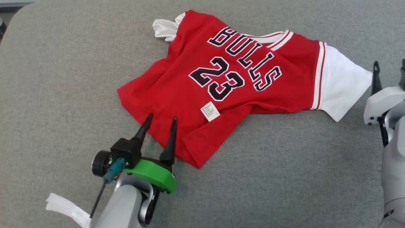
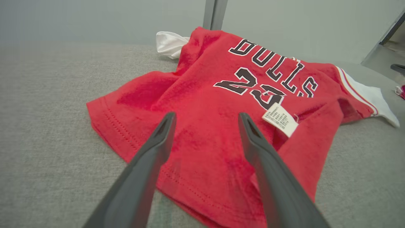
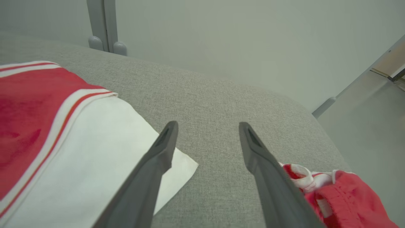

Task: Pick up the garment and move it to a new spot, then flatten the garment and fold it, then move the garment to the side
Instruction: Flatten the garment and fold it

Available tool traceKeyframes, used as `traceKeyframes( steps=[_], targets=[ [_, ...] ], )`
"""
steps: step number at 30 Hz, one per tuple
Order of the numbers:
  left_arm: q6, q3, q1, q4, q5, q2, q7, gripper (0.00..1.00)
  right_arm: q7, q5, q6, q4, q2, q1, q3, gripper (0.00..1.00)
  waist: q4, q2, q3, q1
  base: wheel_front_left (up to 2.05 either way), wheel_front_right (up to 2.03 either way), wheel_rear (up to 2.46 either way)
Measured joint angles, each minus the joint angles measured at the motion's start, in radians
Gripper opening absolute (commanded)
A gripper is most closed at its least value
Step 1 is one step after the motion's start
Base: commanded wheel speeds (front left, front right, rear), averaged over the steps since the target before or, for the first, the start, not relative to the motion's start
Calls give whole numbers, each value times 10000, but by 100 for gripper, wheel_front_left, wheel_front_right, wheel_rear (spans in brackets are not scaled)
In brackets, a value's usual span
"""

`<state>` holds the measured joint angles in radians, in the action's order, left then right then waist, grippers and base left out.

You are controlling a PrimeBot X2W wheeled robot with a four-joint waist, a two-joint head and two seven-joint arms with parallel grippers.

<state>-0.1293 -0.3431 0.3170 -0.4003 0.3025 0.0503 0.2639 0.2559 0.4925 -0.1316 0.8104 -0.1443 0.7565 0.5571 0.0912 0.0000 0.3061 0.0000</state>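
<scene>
At the lower left of the head view a white strip (image 1: 66, 210) lies on the grey padded surface (image 1: 63, 79), partly cut off by the frame. Just above it the left gripper (image 1: 161, 117) has its two dark fingers spread wide and empty, the tips over the near hem of the garment (image 1: 227, 79) (whether they touch the cloth is unclear). The left wrist view shows this hem close up, along with a folded-over flap bearing a white care label (image 2: 280, 119).

The garment, a red jersey lettered BULLS 23, lies mid-frame and skewed. Its white sleeve (image 1: 341, 85) reaches toward the right gripper (image 1: 389, 63), which the right edge cuts off. In its own view the right gripper (image 3: 208, 124) is parted and holds nothing. A second red-and-white bundle (image 3: 341, 196) sits at lower right, half hidden by a finger. The far sleeve (image 1: 164, 29) is crumpled.
</scene>
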Motion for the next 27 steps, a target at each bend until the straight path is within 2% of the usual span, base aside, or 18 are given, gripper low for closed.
traceKeyframes(
  steps=[5,16,17,18,19,27],
  targets=[
    [0,-1154,15,-433,683,178,0,100,46,-119,0,-226,313,-145,-293,100,-290,0,-116,0,0,0,0],
    [0,-2337,288,-1421,1676,656,0,100,58,-696,0,-619,525,-658,-1185,100,-696,0,-309,0,0,0,0],
    [0,-2376,321,-1430,1743,683,0,50,58,-736,0,-635,525,-697,-1225,100,-708,0,-329,0,0,0,0],
    [0,-2412,369,-1444,1783,717,0,16,58,-782,0,-640,523,-738,-1264,100,-718,0,-357,0,0,0,0],
    [0,-2441,399,-1459,1804,748,0,0,58,-809,0,-648,516,-782,-1298,100,-722,0,-389,0,0,0,0],
    [0,-3012,471,-1929,2077,959,0,0,58,-1085,0,-731,512,-920,-1572,100,-732,0,-580,0,0,0,0]
  ],
)
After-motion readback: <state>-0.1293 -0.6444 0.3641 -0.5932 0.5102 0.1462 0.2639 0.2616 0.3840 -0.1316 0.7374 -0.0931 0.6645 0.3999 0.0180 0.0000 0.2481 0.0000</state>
